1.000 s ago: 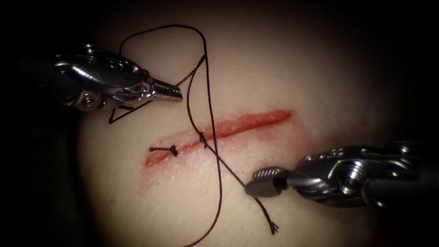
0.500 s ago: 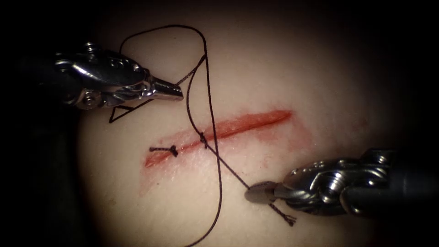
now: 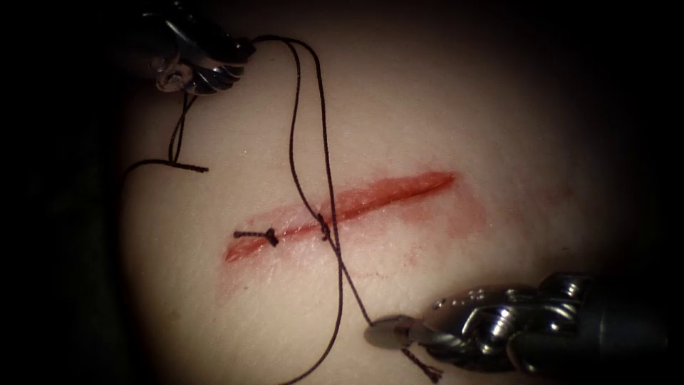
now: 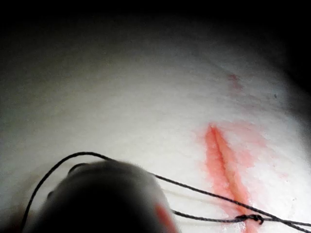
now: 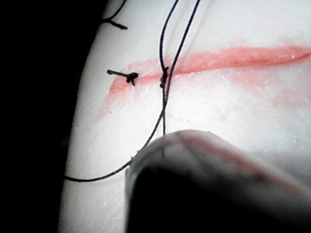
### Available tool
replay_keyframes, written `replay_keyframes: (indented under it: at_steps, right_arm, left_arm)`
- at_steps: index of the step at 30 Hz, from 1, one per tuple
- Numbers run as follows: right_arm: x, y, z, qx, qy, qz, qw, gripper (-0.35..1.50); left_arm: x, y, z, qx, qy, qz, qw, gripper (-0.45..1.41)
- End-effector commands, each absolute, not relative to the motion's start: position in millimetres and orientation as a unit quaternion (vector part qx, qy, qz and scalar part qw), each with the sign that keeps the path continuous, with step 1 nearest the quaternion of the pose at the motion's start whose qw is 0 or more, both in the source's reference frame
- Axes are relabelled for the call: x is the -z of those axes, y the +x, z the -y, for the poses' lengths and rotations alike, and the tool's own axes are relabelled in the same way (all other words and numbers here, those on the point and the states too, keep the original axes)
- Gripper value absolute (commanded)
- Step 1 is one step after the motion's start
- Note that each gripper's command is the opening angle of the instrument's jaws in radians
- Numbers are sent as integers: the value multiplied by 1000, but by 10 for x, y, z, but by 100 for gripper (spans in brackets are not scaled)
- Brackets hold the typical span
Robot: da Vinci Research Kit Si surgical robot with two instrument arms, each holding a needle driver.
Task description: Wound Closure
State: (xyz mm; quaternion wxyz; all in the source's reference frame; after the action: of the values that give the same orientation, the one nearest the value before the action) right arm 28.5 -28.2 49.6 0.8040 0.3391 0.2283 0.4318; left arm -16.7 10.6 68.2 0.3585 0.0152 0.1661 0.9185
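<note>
Two thread (image 3: 329,171) strands crossing cut (image 3: 342,207)

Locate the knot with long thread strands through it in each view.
Endoscope view: knot on the cut, right of the short-tailed knot.
Left wrist view: knot on the cut, strands meeting.
Right wrist view: knot on the cut.
Shared landmark: the cut.
Left tool and right tool hold thread.

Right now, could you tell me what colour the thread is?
The thread is dark, near black, clearest in the endoscope view.
</note>
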Motion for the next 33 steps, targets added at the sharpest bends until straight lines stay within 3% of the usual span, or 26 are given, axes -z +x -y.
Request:
replay_keyframes:
  at_steps: [1,5,15,33]
  right_arm:
    - [-499,295,294,-437,341,-236,799,-35]
    - [-498,298,302,-444,333,-248,794,-35]
    - [-490,300,308,-443,335,-265,788,-35]
    - [-500,303,326,-437,340,-274,787,-35]
  left_arm:
    - [-696,-171,-107,-920,27,-172,350,-45]
    - [-742,-166,-112,-919,98,-196,328,-45]
    - [-731,-178,-126,-852,54,-207,477,-45]
    - [-674,-174,-178,-831,84,-360,417,-45]
